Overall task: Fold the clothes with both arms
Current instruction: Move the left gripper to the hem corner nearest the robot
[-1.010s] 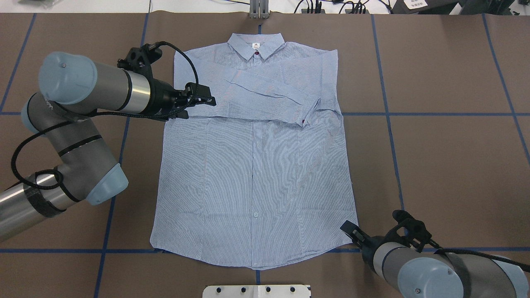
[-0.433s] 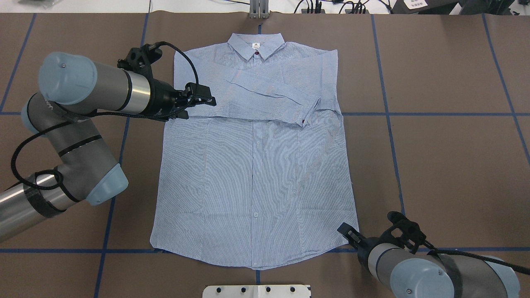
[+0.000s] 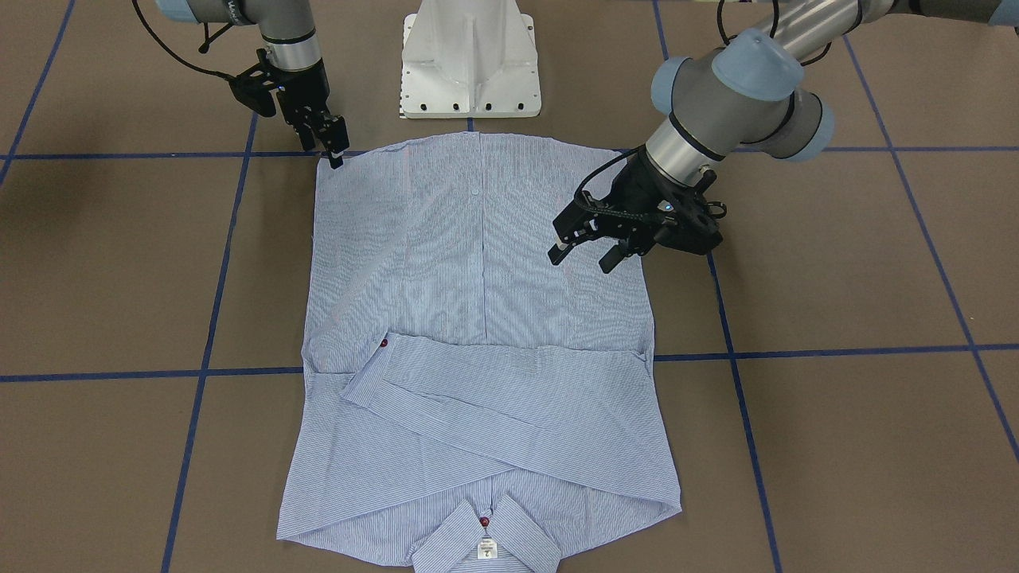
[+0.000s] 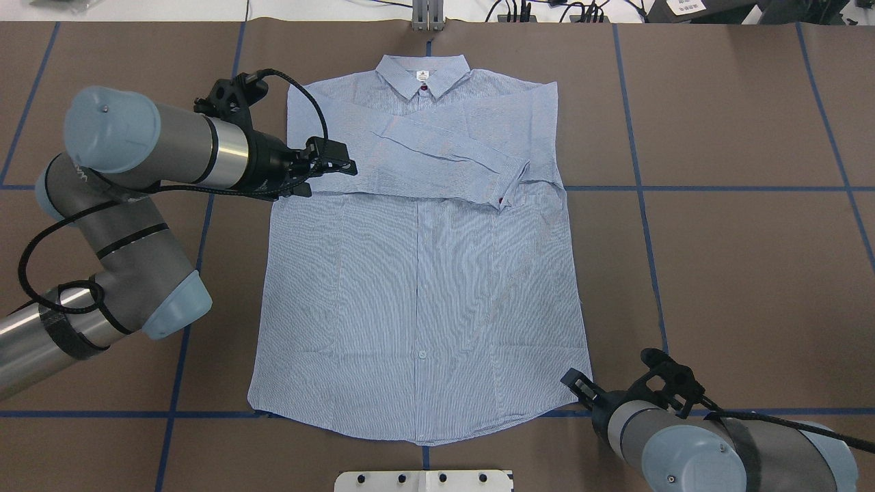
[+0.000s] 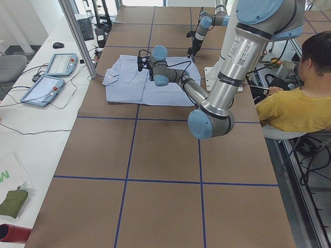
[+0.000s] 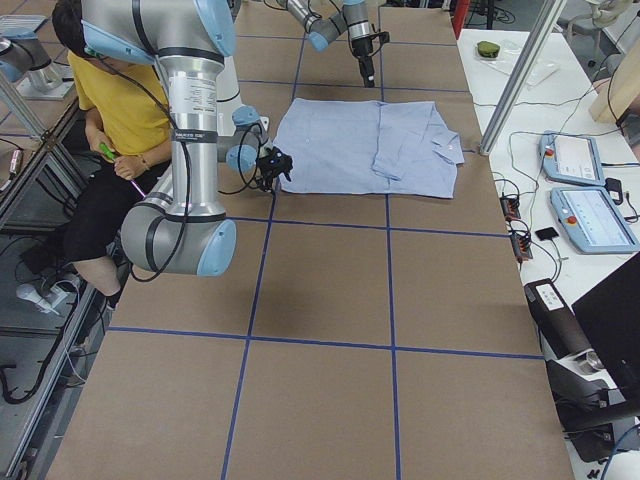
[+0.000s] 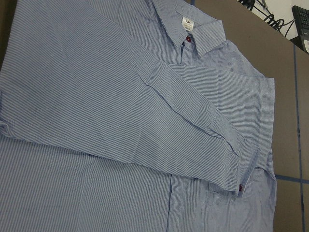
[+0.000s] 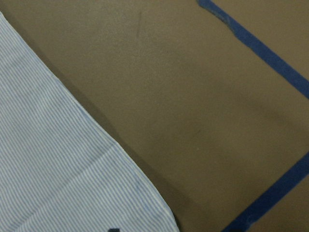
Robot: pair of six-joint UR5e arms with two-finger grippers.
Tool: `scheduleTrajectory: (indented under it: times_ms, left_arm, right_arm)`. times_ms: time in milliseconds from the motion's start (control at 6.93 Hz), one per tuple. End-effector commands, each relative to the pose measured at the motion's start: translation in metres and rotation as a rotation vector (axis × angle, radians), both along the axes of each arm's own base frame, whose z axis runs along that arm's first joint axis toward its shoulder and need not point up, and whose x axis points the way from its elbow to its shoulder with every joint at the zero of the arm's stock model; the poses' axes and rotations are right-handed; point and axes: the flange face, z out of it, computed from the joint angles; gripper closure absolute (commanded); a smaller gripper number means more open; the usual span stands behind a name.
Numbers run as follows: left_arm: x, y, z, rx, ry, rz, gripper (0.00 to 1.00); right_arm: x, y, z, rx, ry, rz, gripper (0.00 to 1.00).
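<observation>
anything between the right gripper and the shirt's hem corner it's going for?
Nothing visible. The right gripper is right beside the hem corner of the shirt, with only bare table next to it. The left gripper hovers over the shirt's opposite side, well clear.

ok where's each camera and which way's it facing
Front-facing: across the table, facing the robot, steeply down; left arm, right arm, base.
Overhead: behind the robot, looking forward, down; both arms.
Exterior left: table's left end, looking along it; left arm nearest.
Exterior right: opposite end; right arm nearest.
Left wrist: above folded sleeves, collar; no arm.
Right wrist: close on hem corner; no arm.
Shared: every view shows the shirt.
</observation>
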Motion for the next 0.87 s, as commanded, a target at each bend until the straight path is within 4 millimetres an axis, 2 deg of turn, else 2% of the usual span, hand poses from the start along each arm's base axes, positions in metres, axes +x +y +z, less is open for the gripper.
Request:
scheduleTrajectory:
  times_ms: [0, 144, 289, 433, 577, 721]
  left_arm:
    - [-0.001, -0.001, 0.0, 0.0, 0.0, -0.001, 0.04]
    - [0.0, 0.0, 0.0, 0.0, 0.0, 0.0, 0.04]
    - [0.0, 0.0, 0.0, -0.004, 0.001, -0.001, 0.04]
    - [0.001, 0.001, 0.0, -0.016, 0.005, -0.002, 0.04]
    - [0.001, 0.001, 0.0, -0.02, 0.006, -0.003, 0.04]
    - [0.002, 0.001, 0.001, -0.041, 0.008, -0.007, 0.04]
  right_arm:
    - [0.0, -0.001, 0.0, 0.0, 0.002, 0.001, 0.36]
    - [0.0, -0.006, -0.003, 0.001, -0.004, 0.013, 0.65]
    - [0.001, -0.007, -0.002, 0.0, 0.005, 0.016, 0.76]
    - [0.002, -0.009, -0.002, -0.001, 0.009, 0.02, 1.0]
    - [0.003, -0.011, -0.001, -0.003, 0.009, 0.022, 1.0]
    - [-0.001, -0.017, -0.015, -0.002, -0.013, 0.031, 1.0]
